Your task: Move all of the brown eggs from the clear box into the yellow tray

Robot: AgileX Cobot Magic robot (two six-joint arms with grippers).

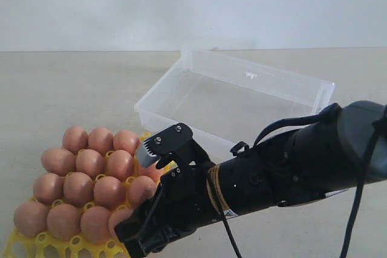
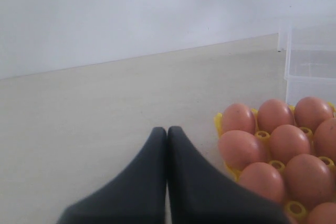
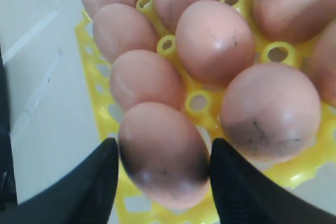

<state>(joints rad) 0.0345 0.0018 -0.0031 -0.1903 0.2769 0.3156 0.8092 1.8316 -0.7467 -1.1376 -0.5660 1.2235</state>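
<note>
Several brown eggs (image 1: 91,182) fill the cups of the yellow tray (image 1: 54,247) at the lower left. My right gripper (image 1: 152,164) reaches in from the right over the tray's near-right edge. Its two black fingers press either side of one brown egg (image 3: 164,153) at the edge of the yellow tray (image 3: 100,85), right gripper (image 3: 164,153) shut on it. The clear box (image 1: 242,98) stands behind with no egg showing in it. My left gripper (image 2: 167,130) is shut on nothing, high over bare table beside the yellow tray (image 2: 218,121) and its brown eggs (image 2: 287,142).
The right arm's black body and cables (image 1: 290,167) lie across the lower right, in front of the clear box. A corner of the clear box (image 2: 310,61) shows beyond the tray in the left wrist view. A pale wall (image 1: 193,4) backs the table.
</note>
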